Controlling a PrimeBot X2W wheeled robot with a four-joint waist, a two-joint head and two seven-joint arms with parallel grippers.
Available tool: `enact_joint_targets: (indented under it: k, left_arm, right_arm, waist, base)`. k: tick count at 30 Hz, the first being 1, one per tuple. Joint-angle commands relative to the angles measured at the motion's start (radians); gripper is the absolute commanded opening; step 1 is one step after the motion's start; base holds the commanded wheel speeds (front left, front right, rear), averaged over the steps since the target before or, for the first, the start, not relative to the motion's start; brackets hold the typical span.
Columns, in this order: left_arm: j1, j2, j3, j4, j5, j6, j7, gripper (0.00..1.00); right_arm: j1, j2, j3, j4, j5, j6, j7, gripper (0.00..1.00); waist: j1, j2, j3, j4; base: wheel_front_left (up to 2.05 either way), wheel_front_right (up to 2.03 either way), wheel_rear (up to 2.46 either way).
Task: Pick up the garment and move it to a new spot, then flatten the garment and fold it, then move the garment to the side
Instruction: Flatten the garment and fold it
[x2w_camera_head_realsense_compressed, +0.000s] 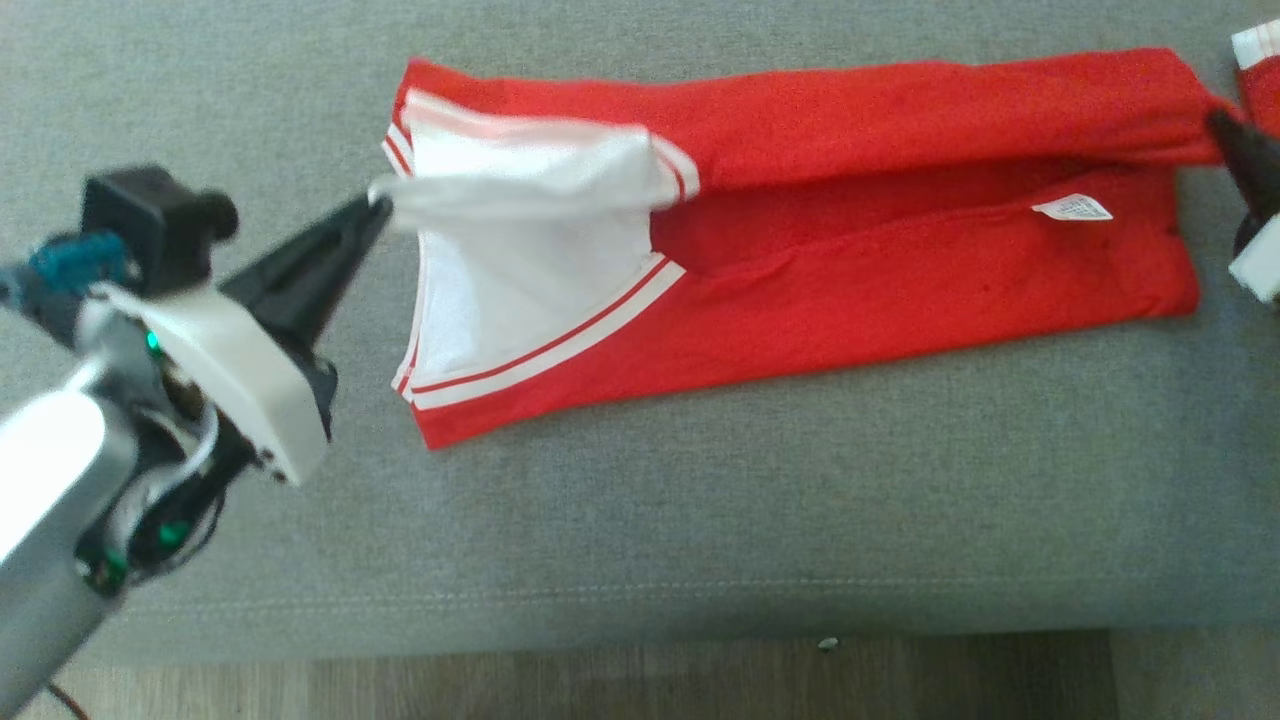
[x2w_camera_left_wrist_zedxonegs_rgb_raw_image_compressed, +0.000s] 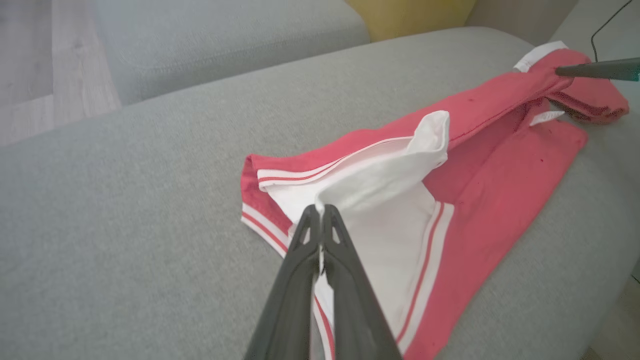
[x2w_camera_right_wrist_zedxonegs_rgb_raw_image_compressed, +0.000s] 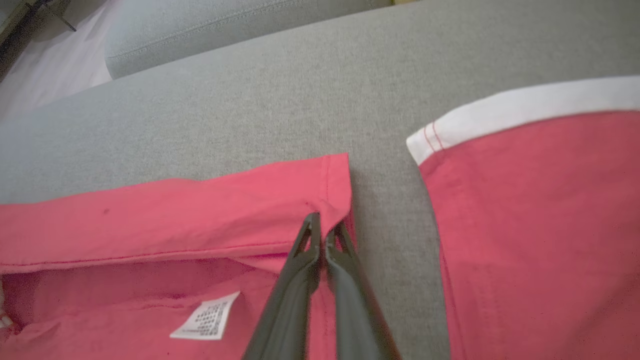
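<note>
A red sleeveless garment is shown lying lengthwise across a grey sofa cushion. It is folded into a long band, with its white panel and red-striped trim at the robot's left end. One small white tag is seen on the red cloth near the right end.

Two hands are counted. The left hand is closed, and a fold of white cloth is pinched between its tips and raised a little above the panel. The right hand is closed on the red hem corner at the opposite end. In the head view, part of the cushion at lower left is covered by the left forearm and its pale wrist housing. A strip of wooden floor is shown along the bottom edge.

In the right wrist view, a red piece with a white band is seen just beside the gripped corner, separated by bare cushion. It may belong to the same garment, but this cannot be told.

In the left wrist view, a second cushion, one yellow object and a thin dark cable are shown beyond.
</note>
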Motion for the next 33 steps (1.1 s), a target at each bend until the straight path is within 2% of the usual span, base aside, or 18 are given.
enact_joint_targets:
  k: [1, 5, 10, 11, 12, 13, 14, 22, 26, 29, 33]
  left_arm:
    - [-0.012, 0.060, 0.049, -0.038, -0.003, 0.014, 0.003, 0.00]
    - [0.049, 0.061, 0.025, -0.061, 0.009, 0.051, -0.010, 0.00]
    - [0.117, 0.008, -0.007, -0.019, 0.003, 0.078, -0.050, 0.00]
    - [0.127, -0.006, -0.011, -0.003, 0.002, 0.083, -0.062, 0.00]
    - [0.138, -0.022, -0.012, 0.017, -0.003, 0.089, -0.076, 0.00]
    - [0.148, -0.035, -0.014, 0.038, -0.002, 0.096, -0.089, 0.18]
    - [0.156, -0.049, -0.012, 0.058, -0.002, 0.106, -0.107, 1.00]
    - [0.206, -0.158, 0.027, 0.172, 0.016, 0.189, -0.278, 1.00]
    - [0.234, -0.213, 0.072, 0.189, 0.034, 0.231, -0.329, 1.00]
    - [0.261, -0.256, 0.111, 0.184, 0.068, 0.253, -0.341, 1.00]
    - [0.316, -0.328, 0.202, 0.143, 0.148, 0.251, -0.343, 1.00]
  right_arm:
    - [0.023, -0.022, -0.002, -0.047, 0.014, 0.006, 0.007, 0.00]
    - [0.067, -0.005, -0.017, -0.061, 0.010, 0.006, 0.012, 0.00]
    - [0.104, 0.022, -0.017, -0.054, -0.003, 0.006, 0.001, 0.00]
    - [0.109, 0.027, -0.015, -0.048, -0.007, 0.006, -0.004, 0.03]
    - [0.113, 0.033, -0.015, -0.043, -0.010, 0.006, -0.010, 0.25]
    - [0.116, 0.040, -0.016, -0.038, -0.012, 0.006, -0.021, 0.47]
    - [0.118, 0.046, -0.018, -0.033, -0.013, 0.006, -0.034, 0.99]
    - [0.149, 0.079, -0.002, -0.045, -0.030, 0.006, -0.297, 1.00]
    - [0.172, 0.111, 0.012, -0.038, -0.042, 0.006, -0.449, 1.00]
    - [0.193, 0.133, 0.030, -0.023, -0.059, 0.006, -0.550, 1.00]
    - [0.225, 0.160, 0.063, 0.000, -0.082, 0.006, -0.651, 1.00]
  waist:
    - [0.0000, -0.0001, -0.002, 0.002]
    - [0.0000, -0.0001, -0.007, 0.008]
    - [0.0000, -0.0001, -0.020, 0.008]
    - [0.0000, -0.0001, -0.024, 0.007]
    - [0.0000, -0.0001, -0.030, 0.006]
    - [0.0000, -0.0001, -0.036, 0.005]
    - [0.0000, -0.0001, -0.043, 0.004]
    - [0.0000, -0.0001, -0.120, 0.004]
    - [0.0000, -0.0001, -0.168, 0.007]
    - [0.0000, -0.0001, -0.203, 0.011]
    - [0.0000, -0.0001, -0.241, 0.013]
  base:
    - [0.00, 0.00, 0.00]
    - [0.00, 0.00, 0.00]
    - [0.00, 0.00, 0.00]
    - [0.00, 0.00, 0.00]
    - [0.00, 0.00, 0.00]
    - [0.00, 0.00, 0.00]
    - [0.00, 0.00, 0.00]
    - [0.00, 0.00, 0.00]
    - [0.00, 0.00, 0.00]
    - [0.00, 0.00, 0.00]
    - [0.00, 0.00, 0.00]
